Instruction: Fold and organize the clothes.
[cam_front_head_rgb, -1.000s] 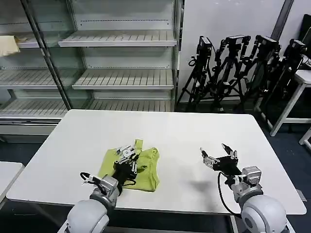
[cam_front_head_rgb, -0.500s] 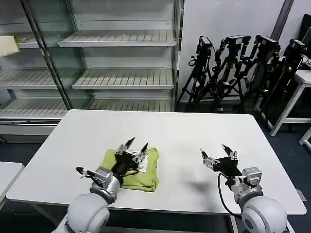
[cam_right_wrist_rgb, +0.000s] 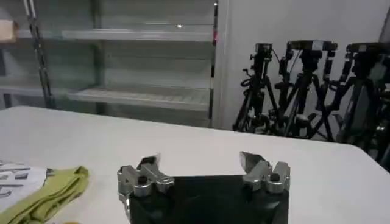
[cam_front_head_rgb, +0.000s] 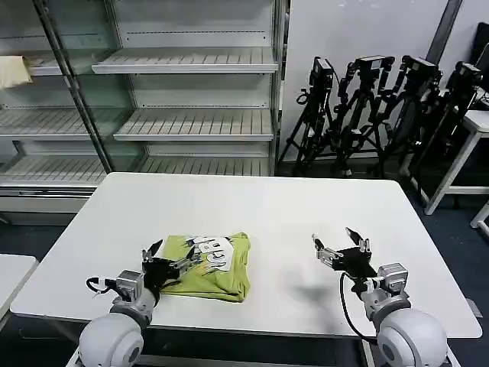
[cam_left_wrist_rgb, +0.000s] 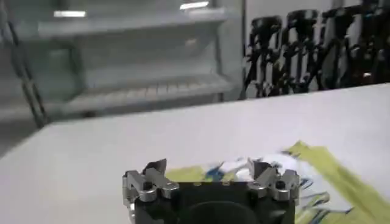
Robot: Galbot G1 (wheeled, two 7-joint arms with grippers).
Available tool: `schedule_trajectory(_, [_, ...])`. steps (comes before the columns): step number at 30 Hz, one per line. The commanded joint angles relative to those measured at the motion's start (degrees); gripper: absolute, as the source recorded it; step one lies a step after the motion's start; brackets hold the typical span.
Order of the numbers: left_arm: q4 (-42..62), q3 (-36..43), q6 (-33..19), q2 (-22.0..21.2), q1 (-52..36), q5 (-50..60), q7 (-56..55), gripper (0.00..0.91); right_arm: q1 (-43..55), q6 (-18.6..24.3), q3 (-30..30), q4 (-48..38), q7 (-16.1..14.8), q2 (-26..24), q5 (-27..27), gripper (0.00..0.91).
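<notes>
The lime yellow-green T-shirt (cam_front_head_rgb: 218,274) lies folded into a small bundle on the white table (cam_front_head_rgb: 290,206), left of centre near the front edge. Its white printed graphic (cam_front_head_rgb: 209,250) faces up. My left gripper (cam_front_head_rgb: 171,257) is open, low over the table at the shirt's left edge, holding nothing. The left wrist view shows its spread jaws (cam_left_wrist_rgb: 206,168) with the shirt (cam_left_wrist_rgb: 344,184) just beyond them. My right gripper (cam_front_head_rgb: 339,243) hovers open and empty over bare table well to the right of the shirt. In the right wrist view the open gripper (cam_right_wrist_rgb: 201,162) has the shirt's edge (cam_right_wrist_rgb: 52,191) far off to one side.
Glass-fronted metal shelving (cam_front_head_rgb: 183,122) stands behind the table, with a pale cream cloth (cam_front_head_rgb: 12,70) on an upper left shelf. Black tripods (cam_front_head_rgb: 382,107) crowd the back right. Another white table (cam_front_head_rgb: 470,130) stands at the far right, and a low white surface (cam_front_head_rgb: 11,271) at the left.
My left gripper has let go of the shirt and drawn back to the left and toward me. The lifted part has settled flat, graphic up. The right arm has barely moved.
</notes>
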Motion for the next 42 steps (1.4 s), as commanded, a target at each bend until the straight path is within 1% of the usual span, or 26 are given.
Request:
schedule_trajectory(1, [6.3,-2.5,0.94,0.04,0.6,-8.66,-2.55,0.907,-0.39,0.03,0.19,0.46,0.05,0.17,-0.02,0.907])
schedule_trajectory(2, [6.61,-2.34,0.94,-0.17,0.36,-8.57,-2.81,0.907,-0.47,0.02,0.25,0.54,0.06,0.22,-0.02,0.907])
schedule_trajectory(3, [6.74,-2.2,0.94,-0.23,0.25,-8.57,-3.04,0.101,-0.58,0.02,0.32,0.63,0.08,0.26,-0.03,0.907])
schedule_trajectory(4, [6.87,-2.17,0.92,-0.28,0.21,-8.61,-2.71,0.01,-0.58,0.01,0.39,0.63,0.08,0.25,-0.03,0.907])
schedule_trajectory(10, [5.22,-1.32,0.93,0.0,0.73,-8.73,-1.32,0.01,-0.42,0.01,0.54,0.56,0.12,0.28,-0.01,0.907])
schedule_trajectory(20, [6.48,-0.93,0.88,-0.65,0.35,-7.71,-1.25,0.02,-0.58,-0.05,0.39,0.62,0.27,0.64,-0.25,0.907])
schedule_trajectory(22, [6.55,-0.92,0.87,-0.79,0.42,-6.89,-0.95,0.01,-0.6,-0.04,0.31,0.61,0.27,0.79,-0.31,0.907])
schedule_trajectory(23, [6.57,-1.01,0.86,-0.81,0.43,-5.73,-0.62,0.02,-0.55,-0.03,0.13,0.58,0.25,0.87,-0.34,0.907])
schedule_trajectory(26, [6.48,-2.85,0.8,0.31,0.21,-0.68,1.84,0.01,-0.53,-0.02,-0.06,0.62,0.24,0.93,-0.42,0.907])
schedule_trajectory(27, [6.31,-3.64,0.81,1.48,0.16,0.31,2.57,0.01,-0.52,-0.01,-0.05,0.62,0.2,0.92,-0.42,0.907])
schedule_trajectory(30, [5.8,-9.47,0.78,6.01,0.81,4.92,6.13,0.01,-0.46,0.12,-0.01,0.48,0.09,0.91,-0.46,0.907])
schedule_trajectory(34, [5.46,-18.36,0.78,14.2,3.05,7.05,10.31,0.01,-0.06,0.3,-0.52,0.34,-0.12,1.42,-0.5,0.907])
schedule_trajectory(35, [5.86,-21.89,0.77,15.97,3.81,7.5,11.35,0.01,0.06,0.4,-0.7,0.26,-0.15,1.55,-0.53,0.907])
schedule_trajectory(38, [8.53,-28.27,0.48,23.1,5.71,8.59,13.7,0.01,0.23,0.83,-0.96,-0.1,-0.45,1.96,-0.75,0.907])
schedule_trajectory(42, [10.44,-36.41,-0.31,30.26,7.6,11.28,17.49,0.01,0.05,1.31,-0.94,-0.21,-0.74,2.34,-0.81,0.907])
